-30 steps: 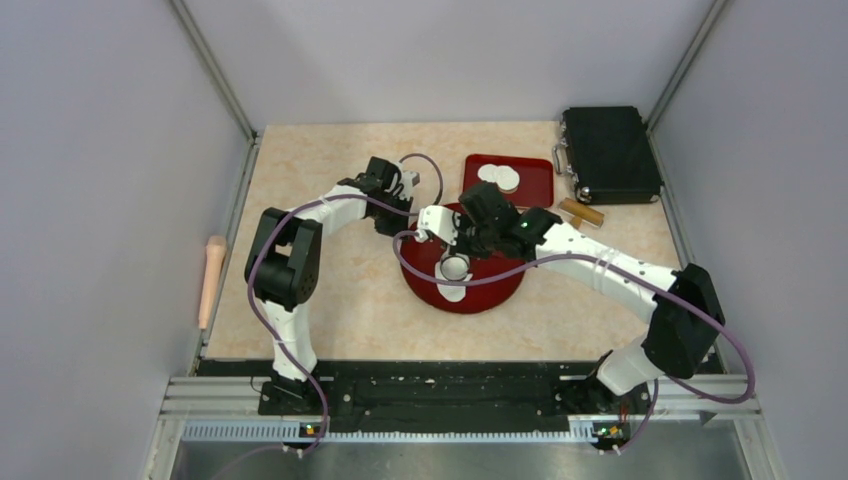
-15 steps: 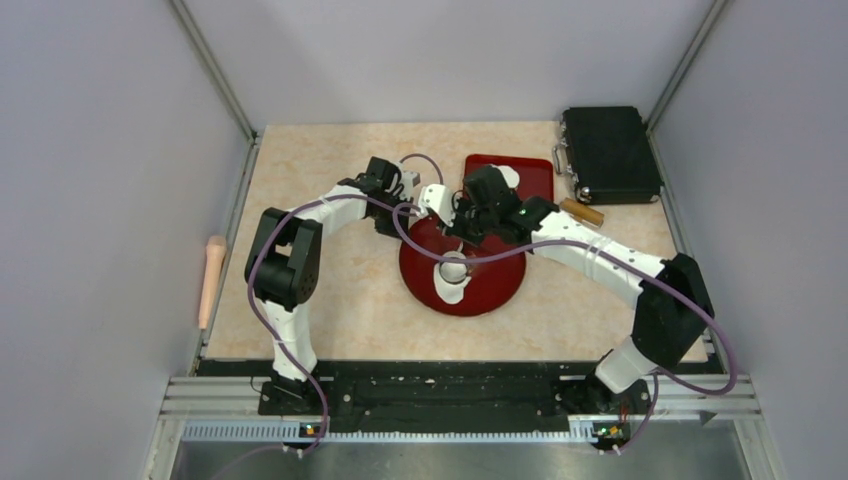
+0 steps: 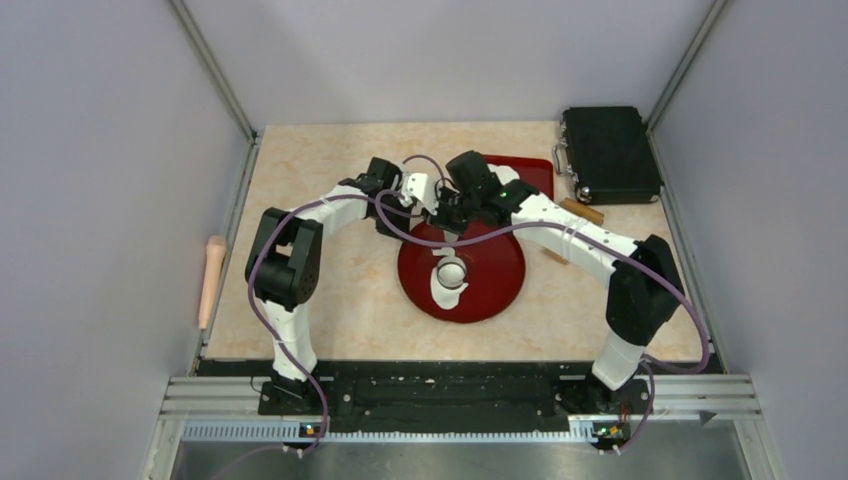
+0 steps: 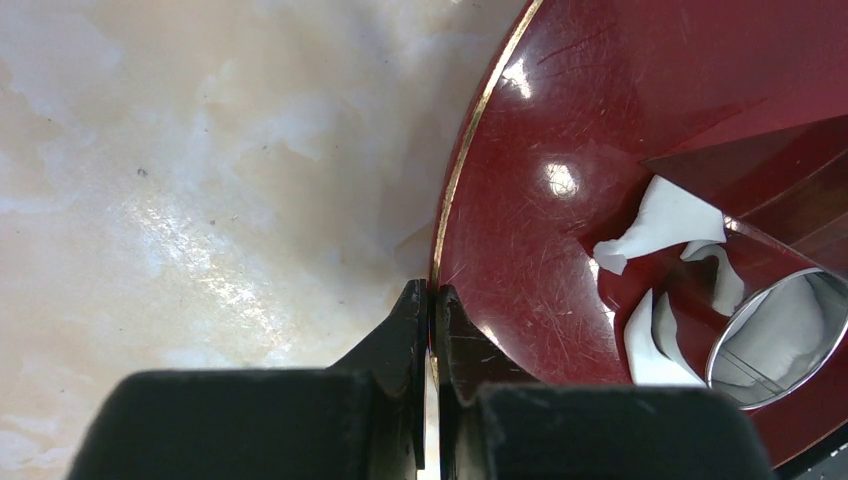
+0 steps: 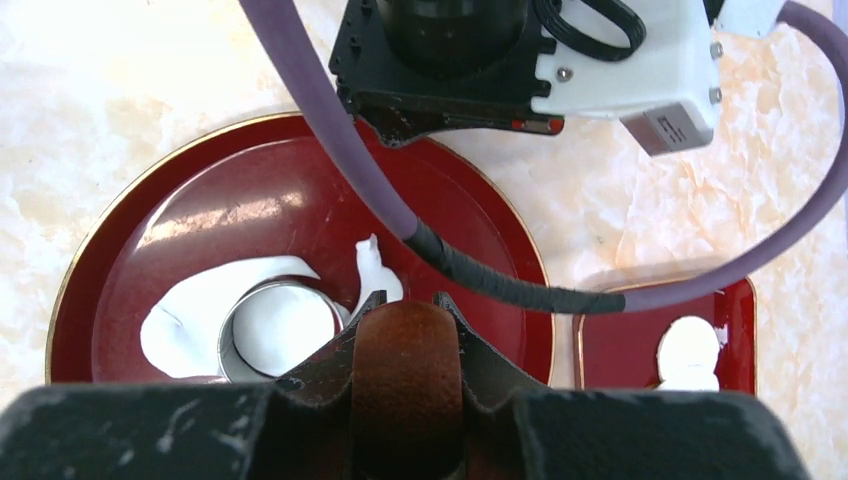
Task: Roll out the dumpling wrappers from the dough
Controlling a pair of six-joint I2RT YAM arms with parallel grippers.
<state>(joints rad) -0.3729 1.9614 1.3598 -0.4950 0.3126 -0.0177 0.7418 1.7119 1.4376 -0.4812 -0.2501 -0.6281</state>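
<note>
Right arm [image 3: 565,228] now over half-hidden wrappers [image 5: 688,352]

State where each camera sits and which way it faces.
Top external: above and behind the robot, looking down on the beige table; left arm and right arm show.
Left wrist: low, looking along the left pincer, shut on the rim of the round dark-red plate.
Right wrist: high, looking down past the right pincer, shut on a brown wooden rod.
Shared: all three show the plate, metal ring and white dough.
</note>
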